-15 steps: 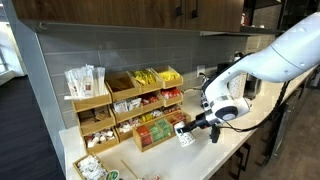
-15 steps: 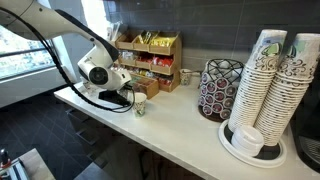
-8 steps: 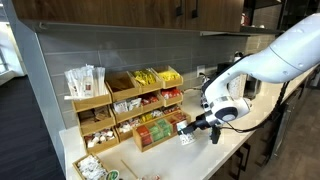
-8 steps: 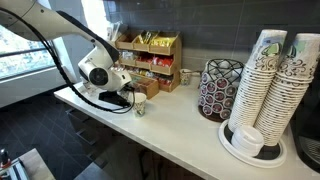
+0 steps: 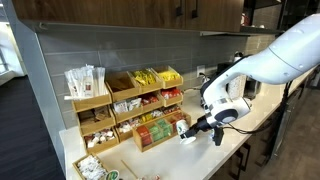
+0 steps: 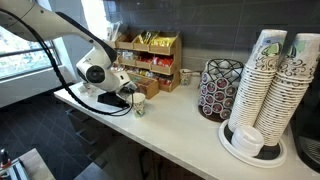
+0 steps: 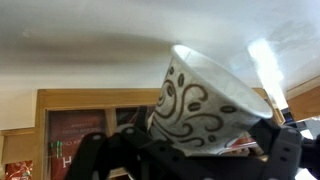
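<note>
A white paper cup (image 7: 205,110) with a brown swirl pattern fills the wrist view, standing between the two dark fingers of my gripper (image 7: 190,150). The jaws are spread wide, with a gap showing on the cup's left side. In both exterior views the cup (image 5: 186,136) (image 6: 140,107) sits on the white counter (image 5: 228,150) just in front of the wooden organiser. The gripper (image 5: 194,129) (image 6: 128,100) is low over the counter around the cup, held sideways.
The wooden tiered organiser (image 5: 140,100) (image 6: 150,58) of tea bags and packets stands against the wall. A low box (image 5: 95,165) of sachets lies beside it. A pod carousel (image 6: 220,88) and tall stacks of paper cups (image 6: 275,80) stand further along. The counter edge (image 6: 150,135) is close.
The jaws have opened and let go of the cup, which now rests on the counter. The arm has hardly moved.
</note>
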You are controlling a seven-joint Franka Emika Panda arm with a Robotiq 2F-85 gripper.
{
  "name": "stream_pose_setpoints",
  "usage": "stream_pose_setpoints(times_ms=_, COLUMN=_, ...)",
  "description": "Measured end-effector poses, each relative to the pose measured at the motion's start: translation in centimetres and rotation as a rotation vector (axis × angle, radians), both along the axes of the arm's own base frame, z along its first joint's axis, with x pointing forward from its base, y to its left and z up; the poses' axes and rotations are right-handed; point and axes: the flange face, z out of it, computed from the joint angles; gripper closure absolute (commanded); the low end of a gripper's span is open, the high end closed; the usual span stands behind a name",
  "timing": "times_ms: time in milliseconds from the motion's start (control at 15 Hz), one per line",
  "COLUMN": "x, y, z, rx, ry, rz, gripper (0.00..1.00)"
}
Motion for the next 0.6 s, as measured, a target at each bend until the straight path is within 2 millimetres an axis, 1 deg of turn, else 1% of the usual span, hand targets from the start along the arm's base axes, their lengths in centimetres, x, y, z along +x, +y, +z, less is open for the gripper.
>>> stream_pose_setpoints(times_ms=333, x=-0.5, y=0.43, z=-0.22, rx=-0.07, ry=0.024, rz=0.027, gripper=0.0)
stream_pose_setpoints(times_ms=600, x=-0.73, y=0.26, z=-0.46, rx=-0.094, ry=0.037, rz=0.017, gripper=0.0)
